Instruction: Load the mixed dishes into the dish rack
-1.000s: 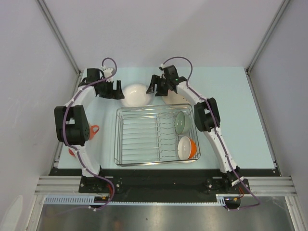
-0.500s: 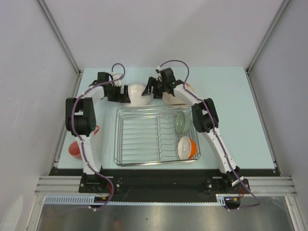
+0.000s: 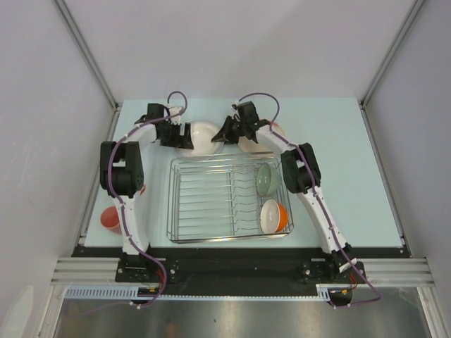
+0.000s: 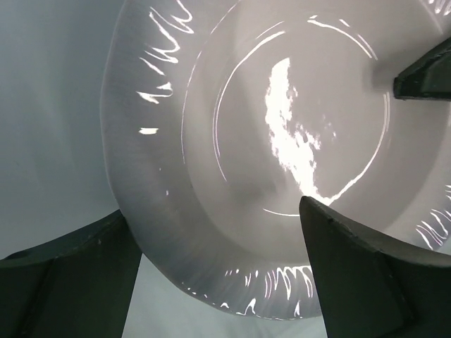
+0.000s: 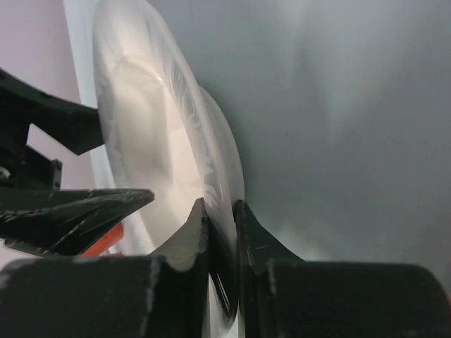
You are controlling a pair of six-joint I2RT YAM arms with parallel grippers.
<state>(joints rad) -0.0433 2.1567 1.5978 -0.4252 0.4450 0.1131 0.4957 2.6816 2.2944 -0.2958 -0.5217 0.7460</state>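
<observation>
Right claw: the right gripper (image 5: 220, 211) is pinching the white shallow bowl (image 3: 201, 137) by its rim, fingers squeezed almost together with only the thin edge between them.
Left claw: the left gripper (image 3: 180, 135) is standing wide open at the bowl's other side. In its wrist view one finger (image 4: 70, 282) is sitting outside the rim and the other is hanging over the bowl's face, so it is gripping nothing.
Bowl's place: it is sitting between the two claws, just beyond the far edge of the dish rack (image 3: 204, 204) and outside the wires. I cannot tell whether it is resting on the table (image 3: 338, 155) or being lifted off it.
Rack, right side: the sage green bowl (image 3: 266, 179) is standing on edge among the tines. The orange-outside white-inside bowl (image 3: 273, 216) is leaning nearer the front corner.
Plate: the pink-and-cream plate (image 3: 255, 145) is peeking out from under the right arm, on the table behind the rack's far right corner.
Left of the rack: the small pink cup (image 3: 110, 219) is sitting on the table beside the left arm. A sliver of the orange mug (image 3: 141, 189) is showing from behind that arm.
</observation>
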